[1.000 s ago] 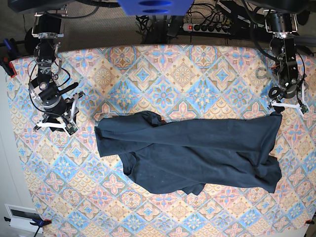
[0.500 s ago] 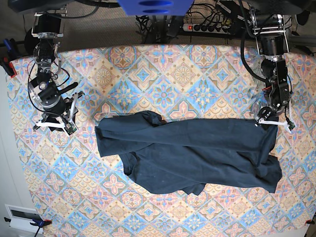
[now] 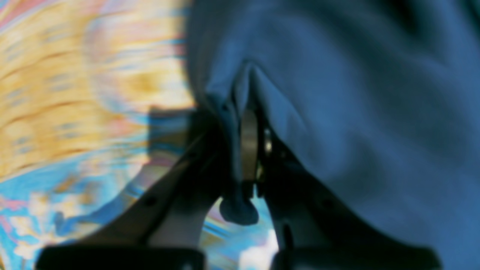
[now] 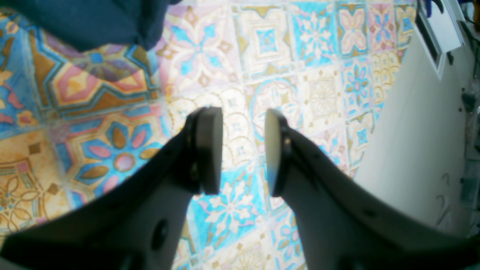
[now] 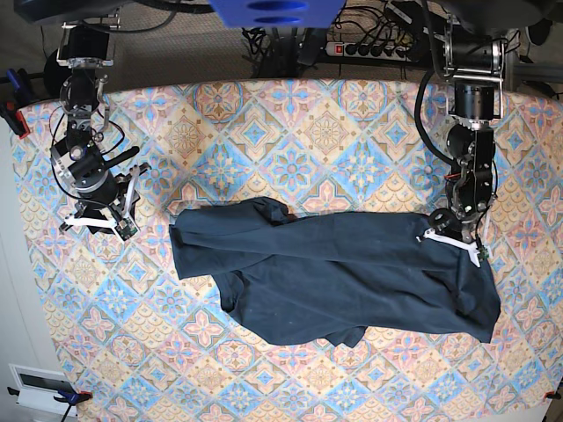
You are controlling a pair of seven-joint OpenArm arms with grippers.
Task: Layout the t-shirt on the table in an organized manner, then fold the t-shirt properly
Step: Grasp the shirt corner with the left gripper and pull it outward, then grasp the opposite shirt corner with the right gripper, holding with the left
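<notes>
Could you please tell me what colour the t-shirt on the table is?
The t-shirt is a plain dark navy-slate blue, shown best in the base view.

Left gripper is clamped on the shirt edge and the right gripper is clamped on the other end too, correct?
Not quite. The left gripper is shut on the t-shirt, but the right wrist view shows the right gripper open over bare table, holding nothing.

power strip (image 5: pixel 374 48): behind the far table edge, cables tangled round it
white box (image 5: pixel 35 387): floor, bottom-left corner
</notes>
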